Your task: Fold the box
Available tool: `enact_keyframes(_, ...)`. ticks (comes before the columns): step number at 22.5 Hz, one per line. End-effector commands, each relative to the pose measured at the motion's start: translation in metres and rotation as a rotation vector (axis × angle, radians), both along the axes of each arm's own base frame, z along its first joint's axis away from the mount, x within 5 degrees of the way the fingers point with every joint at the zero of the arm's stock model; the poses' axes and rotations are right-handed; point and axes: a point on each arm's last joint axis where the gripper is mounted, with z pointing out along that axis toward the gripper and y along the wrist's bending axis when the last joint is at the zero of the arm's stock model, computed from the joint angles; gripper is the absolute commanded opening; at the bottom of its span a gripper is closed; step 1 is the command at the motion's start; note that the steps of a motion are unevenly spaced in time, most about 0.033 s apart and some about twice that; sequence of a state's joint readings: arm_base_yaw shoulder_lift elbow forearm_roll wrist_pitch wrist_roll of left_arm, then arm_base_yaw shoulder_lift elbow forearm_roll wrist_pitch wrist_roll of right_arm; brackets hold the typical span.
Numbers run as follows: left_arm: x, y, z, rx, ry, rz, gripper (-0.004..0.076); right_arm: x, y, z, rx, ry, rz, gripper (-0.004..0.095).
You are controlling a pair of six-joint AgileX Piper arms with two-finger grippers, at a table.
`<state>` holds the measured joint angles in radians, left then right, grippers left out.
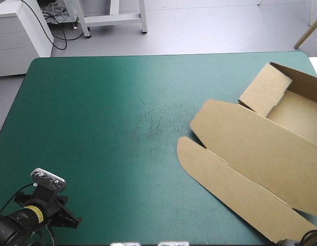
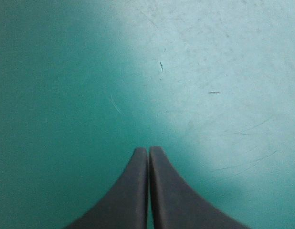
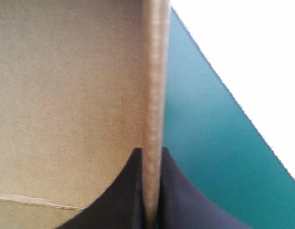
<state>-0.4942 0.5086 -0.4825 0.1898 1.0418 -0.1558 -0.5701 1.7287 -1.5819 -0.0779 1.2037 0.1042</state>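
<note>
Pinching box (image 3: 66, 95) edge, right claw (image 3: 151, 151), left claw (image 2: 148, 149) closed

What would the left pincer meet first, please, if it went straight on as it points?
Probably just the bare teal-green cover; nothing else lies ahead of the shut left pincer in its view.

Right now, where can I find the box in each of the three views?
High view: the box lies on the right side of the cover, mostly flat, with walls raised at the far right corner.
Left wrist view: not in it; only the shut left pincer over the cover.
Right wrist view: a box edge is clamped in the right pincer, its brown face beside it.
Shared landmark: the teal-green cover.
</note>
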Motion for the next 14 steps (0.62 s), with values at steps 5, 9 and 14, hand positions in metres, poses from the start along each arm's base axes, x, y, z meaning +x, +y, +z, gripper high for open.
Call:
enact_keyframes(5,0.0040,-0.0023,0.0088,-0.028,-0.051,-0.002,-0.0010,-0.0338,-0.0389,0.0198,-0.061,-0.028,-0.079,0.0159)
enact_keyframes(9,0.0040,-0.0023,0.0088,-0.028,-0.051,-0.002,-0.0010,-0.0324,-0.0371,0.0196,-0.041,-0.042,-0.072,0.0338)
enact_keyframes(14,0.0040,-0.0023,0.0088,-0.028,-0.051,-0.002,-0.0010,-0.0326,-0.0365,0.0204,-0.041,-0.045,-0.066,0.0339)
